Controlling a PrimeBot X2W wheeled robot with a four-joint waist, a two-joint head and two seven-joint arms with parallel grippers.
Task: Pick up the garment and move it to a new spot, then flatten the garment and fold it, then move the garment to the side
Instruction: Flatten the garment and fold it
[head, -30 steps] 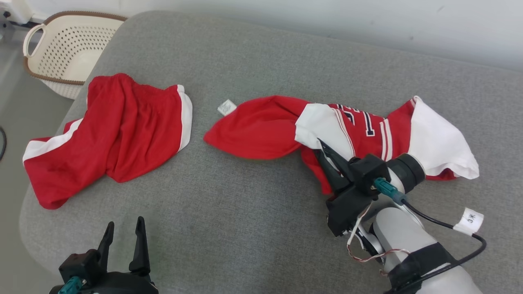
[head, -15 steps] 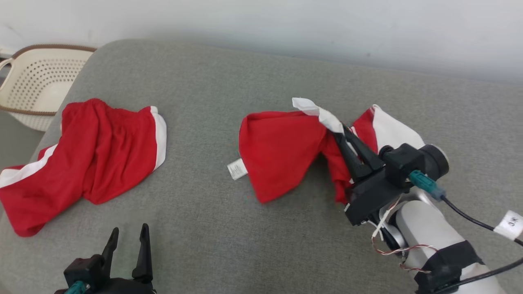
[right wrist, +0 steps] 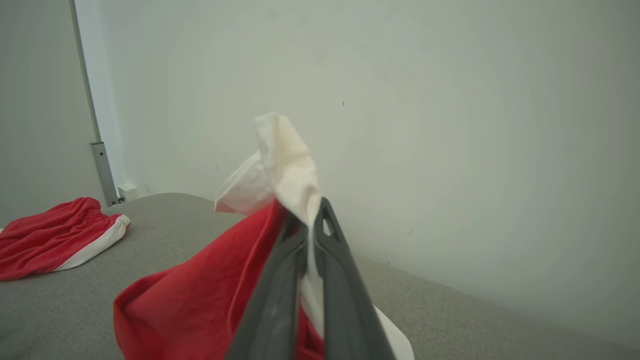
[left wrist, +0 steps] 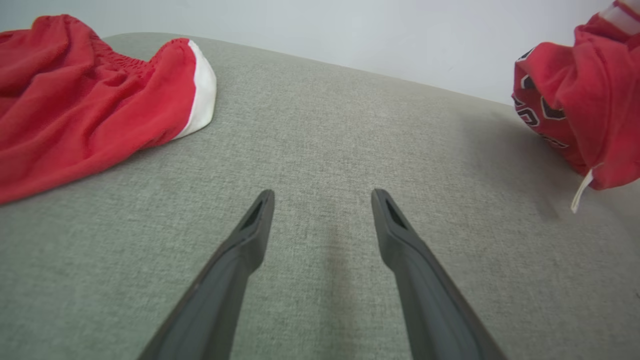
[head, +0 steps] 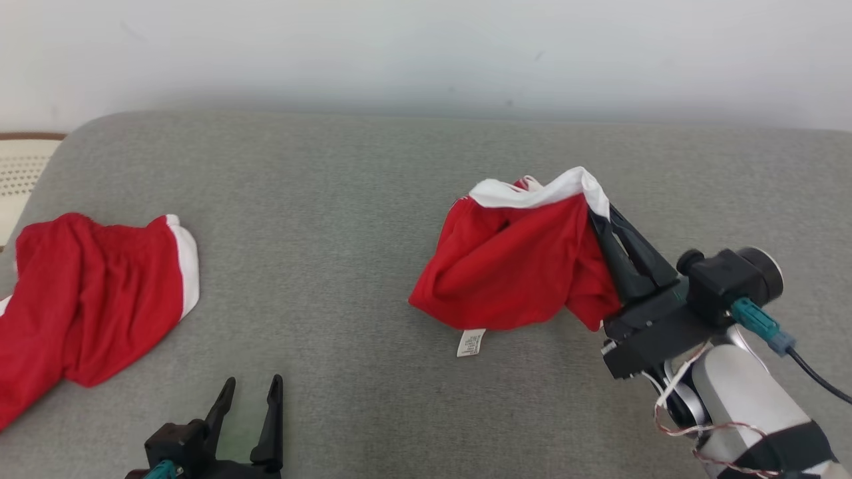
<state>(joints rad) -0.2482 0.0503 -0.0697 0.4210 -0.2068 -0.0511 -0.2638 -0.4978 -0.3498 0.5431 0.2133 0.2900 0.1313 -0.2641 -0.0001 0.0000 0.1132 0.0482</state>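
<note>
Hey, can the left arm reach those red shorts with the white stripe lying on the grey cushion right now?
Probably yes: the open left tool sits near the red fabric shorts with white trim, and just bare grey cushion lies between them.

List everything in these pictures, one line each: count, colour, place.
jersey: one, red and white, bunched at the cushion's right, its white edge pinched by the right gripper
care label: one, white, dangling from the jersey's lower edge
shorts: one pair, red with white trim, crumpled at the cushion's left end
cushion: one, grey, under both garments
basket: one, cream with a brown rim, past the cushion's left edge, mostly cut off
wall: one, pale, behind the cushion
left gripper: one, dark fingers open, over the cushion's near left, holding nothing
right gripper: one, dark fingers shut on the jersey, at the right
</note>
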